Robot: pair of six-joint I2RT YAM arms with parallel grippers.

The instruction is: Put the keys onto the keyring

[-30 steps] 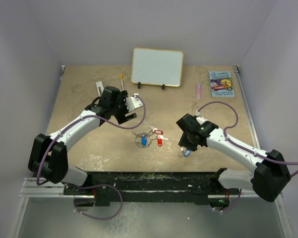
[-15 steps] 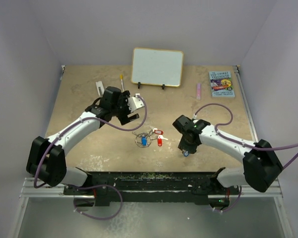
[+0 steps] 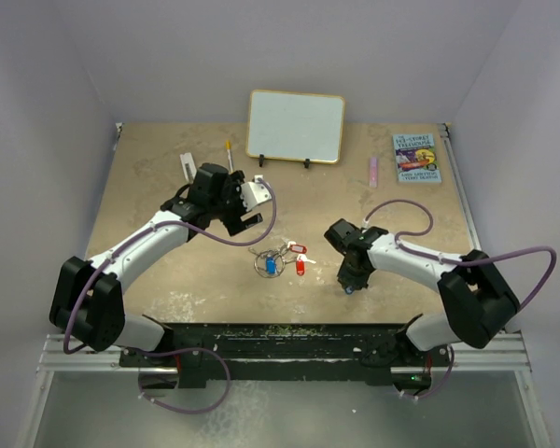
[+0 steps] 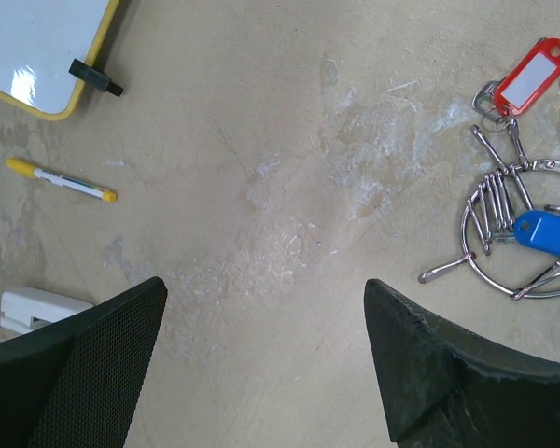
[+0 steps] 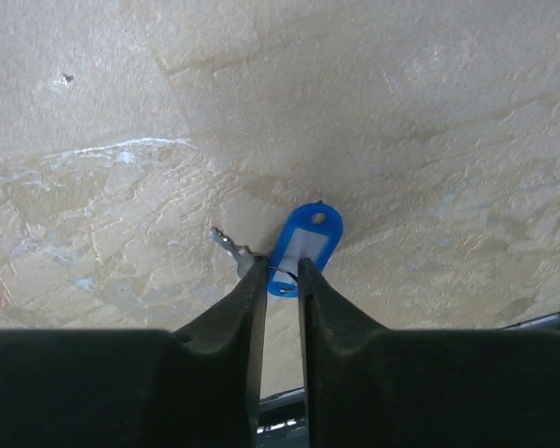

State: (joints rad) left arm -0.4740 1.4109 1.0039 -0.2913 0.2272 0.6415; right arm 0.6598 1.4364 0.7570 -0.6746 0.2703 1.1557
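The keyring is a thin silver wire ring on the table's middle, with several small keys, a blue tag and red tags on or beside it. It also shows in the left wrist view, right of my open, empty left gripper, which hovers above bare table. My right gripper is shut on the small wire loop of a separate silver key with a blue tag, low at the table, right of the keyring cluster.
A small whiteboard stands at the back with a yellow marker and a white eraser to its left. A pink marker and a book lie at the back right.
My right arm has lowered its gripper onto the blue-tagged key, which stays at about the same spot. My left gripper has barely moved.
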